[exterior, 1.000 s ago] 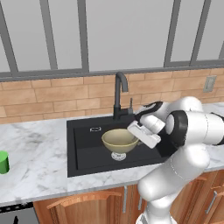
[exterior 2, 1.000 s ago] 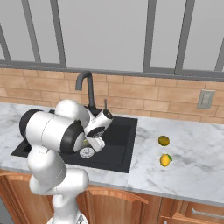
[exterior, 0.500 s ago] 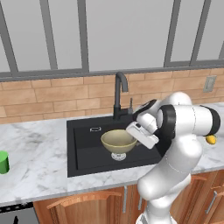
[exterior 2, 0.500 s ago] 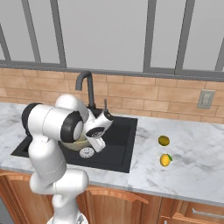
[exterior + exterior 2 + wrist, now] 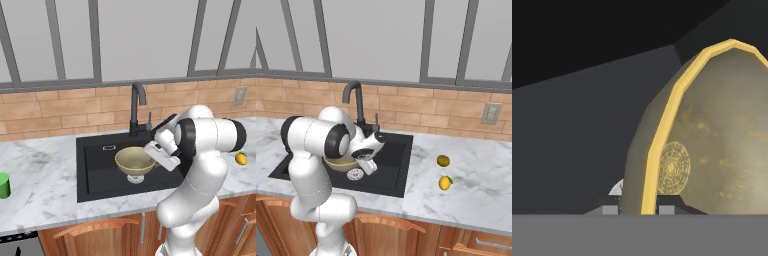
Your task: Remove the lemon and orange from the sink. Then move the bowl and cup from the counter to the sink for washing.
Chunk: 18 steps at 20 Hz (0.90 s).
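My gripper [image 5: 150,154] is shut on the right rim of the golden-tan bowl [image 5: 133,160], which hangs roughly upright inside the black sink [image 5: 95,176] just above the silver drain [image 5: 355,174]. In the hand view the pale yellow rim of the bowl [image 5: 662,145] runs down between my fingertips [image 5: 610,209]. In the right base view my gripper [image 5: 360,159] pinches the bowl [image 5: 336,162], half hidden behind my arm. The green cup [image 5: 4,185] stands on the counter far left. The orange [image 5: 443,160] and the lemon [image 5: 445,182] lie on the counter right of the sink [image 5: 392,165].
A tall black faucet [image 5: 136,107] rises behind the basin, close to my wrist. Marble counter [image 5: 42,170] runs on both sides, with a brick wall and windows behind. A wall outlet [image 5: 491,113] sits at the right.
My arm's upper links have shifted a little while the bowl stays gripped at almost the same spot over the drain.
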### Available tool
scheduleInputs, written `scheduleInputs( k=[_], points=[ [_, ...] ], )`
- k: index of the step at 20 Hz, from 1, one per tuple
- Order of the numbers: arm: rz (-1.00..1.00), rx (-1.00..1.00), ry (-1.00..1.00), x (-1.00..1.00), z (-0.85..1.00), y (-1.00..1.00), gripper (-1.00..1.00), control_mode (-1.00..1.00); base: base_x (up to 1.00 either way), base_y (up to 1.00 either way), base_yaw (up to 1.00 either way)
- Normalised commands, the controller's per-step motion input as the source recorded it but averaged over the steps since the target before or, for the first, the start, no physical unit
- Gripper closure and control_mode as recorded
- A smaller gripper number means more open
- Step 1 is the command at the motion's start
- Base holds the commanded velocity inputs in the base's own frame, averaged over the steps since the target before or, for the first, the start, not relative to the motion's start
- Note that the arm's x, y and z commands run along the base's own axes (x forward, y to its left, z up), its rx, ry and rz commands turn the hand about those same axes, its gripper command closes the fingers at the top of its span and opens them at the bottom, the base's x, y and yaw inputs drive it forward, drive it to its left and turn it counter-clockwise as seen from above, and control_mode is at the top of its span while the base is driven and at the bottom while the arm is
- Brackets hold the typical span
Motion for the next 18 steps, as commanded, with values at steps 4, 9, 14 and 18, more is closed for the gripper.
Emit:
scheduleInputs(
  k=[4,9,14,18],
  points=[
    [0.04,0.0,-0.14,0.03,-0.11,0.05,1.0,-1.0,0.0,0.0,0.0],
    [0.03,0.0,-0.07,0.07,-0.12,0.03,1.0,-1.0,0.0,0.0,0.0],
    [0.04,0.0,-0.01,0.12,-0.1,0.0,1.0,-1.0,0.0,0.0,0.0],
    [0.06,0.0,0.0,0.15,-0.08,0.0,1.0,-1.0,0.0,0.0,0.0]
  ],
)
